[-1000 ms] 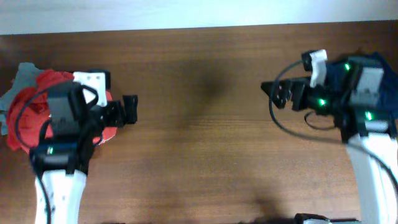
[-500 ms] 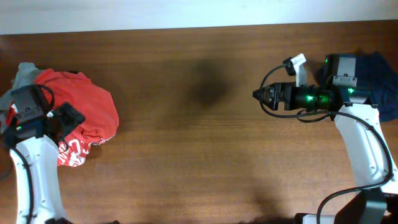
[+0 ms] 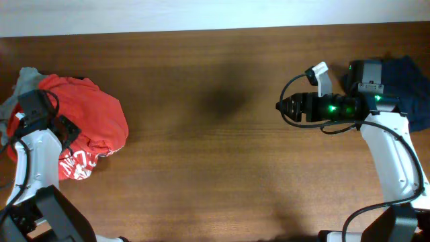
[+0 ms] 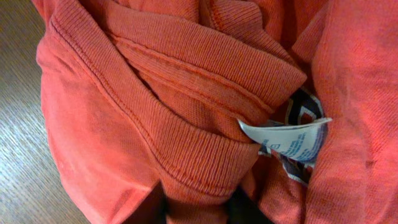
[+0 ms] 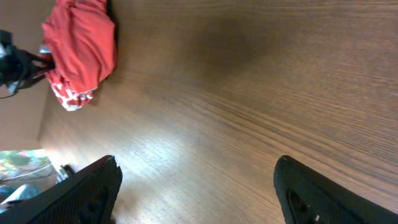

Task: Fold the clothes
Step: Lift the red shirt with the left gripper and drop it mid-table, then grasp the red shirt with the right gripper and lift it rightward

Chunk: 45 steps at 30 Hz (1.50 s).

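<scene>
The clothes lie in two heaps. An orange-red T-shirt [image 3: 91, 117] with white lettering is crumpled at the table's left end, and it fills the left wrist view. There its ribbed collar [image 4: 186, 155] and white neck label [image 4: 292, 134] show. My left gripper [image 4: 196, 214] is shut on a fold of that collar, the cloth bulging between the dark fingers [image 4: 155, 213]. From overhead, the left gripper [image 3: 67, 128] sits on the shirt's near-left side. My right gripper [image 3: 285, 106] hovers open at the right, pointing left over bare wood. In the right wrist view nothing lies within the right gripper [image 5: 196, 183].
A grey garment [image 3: 25, 77] pokes out behind the red shirt at the far left edge. A navy garment [image 3: 411, 77] lies at the far right behind the right arm. Brown wooden tabletop [image 3: 215, 154] stretches between the two arms.
The left arm swung back to the left onto the red shirt and its jaws closed on the collar. The right arm sank lower, still pointing left, then barely moved, its jaws narrowing slightly.
</scene>
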Tool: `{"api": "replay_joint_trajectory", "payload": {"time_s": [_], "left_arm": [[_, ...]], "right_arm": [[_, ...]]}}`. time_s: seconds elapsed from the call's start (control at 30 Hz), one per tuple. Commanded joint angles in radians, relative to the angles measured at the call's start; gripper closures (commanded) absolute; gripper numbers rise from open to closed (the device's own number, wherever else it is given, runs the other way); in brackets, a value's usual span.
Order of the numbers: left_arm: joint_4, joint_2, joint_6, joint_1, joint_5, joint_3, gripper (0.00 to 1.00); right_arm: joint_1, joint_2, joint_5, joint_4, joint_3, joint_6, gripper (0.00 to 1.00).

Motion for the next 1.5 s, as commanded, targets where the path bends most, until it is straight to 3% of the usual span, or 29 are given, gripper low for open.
{"api": "replay_joint_trajectory", "payload": {"time_s": [0.0, 0.07, 0.17, 0.27, 0.6, 0.73, 1.0, 1.07, 1.2, 1.27, 1.33, 1.37, 1.47], "left_arm": [[-0.004, -0.006, -0.004, 0.003, 0.005, 0.034, 0.91], [-0.042, -0.03, -0.004, 0.003, 0.021, 0.071, 0.99], [-0.155, -0.096, -0.003, -0.011, 0.023, 0.179, 0.99], [-0.264, -0.243, -0.004, -0.088, 0.023, 0.436, 0.99], [-0.012, -0.375, -0.005, -0.251, 0.048, 0.708, 0.99], [0.078, -0.352, -0.005, -0.391, 0.173, 0.71, 0.99], [-0.015, -0.095, -0.003, -0.698, 0.257, 0.71, 0.99], [-0.031, -0.054, -0.003, -0.74, 0.257, 0.709, 0.94], [-0.06, 0.006, 0.032, -0.826, 0.257, 0.71, 0.6], [-0.07, 0.01, 0.064, -0.851, 0.256, 0.71, 0.56], [-0.084, 0.007, 0.1, -0.87, 0.256, 0.71, 0.63], [-0.101, 0.007, 0.102, -0.871, 0.256, 0.71, 0.77], [-0.161, 0.012, 0.102, -0.867, 0.23, 0.709, 0.91]], "right_arm": [[0.011, -0.002, 0.034, 0.009, 0.018, -0.015, 0.18], [0.011, -0.002, 0.034, 0.018, 0.018, -0.015, 0.18], [0.011, -0.002, 0.034, 0.022, 0.018, -0.015, 0.18], [0.011, -0.002, 0.034, 0.025, 0.018, -0.014, 0.18], [0.011, -0.002, 0.033, 0.01, 0.018, -0.014, 0.18], [0.003, -0.004, 0.032, 0.009, 0.031, -0.01, 0.18], [-0.056, -0.011, 0.085, -0.167, 0.279, -0.007, 0.21], [-0.065, -0.011, 0.114, -0.196, 0.31, -0.007, 0.21], [-0.083, -0.011, 0.132, -0.227, 0.325, -0.008, 0.22], [-0.083, -0.011, 0.132, -0.232, 0.325, -0.008, 0.23], [-0.083, -0.011, 0.132, -0.233, 0.325, -0.008, 0.28], [-0.083, -0.011, 0.131, -0.233, 0.325, -0.008, 0.31], [-0.075, -0.011, 0.131, -0.233, 0.325, -0.008, 0.42]]}}
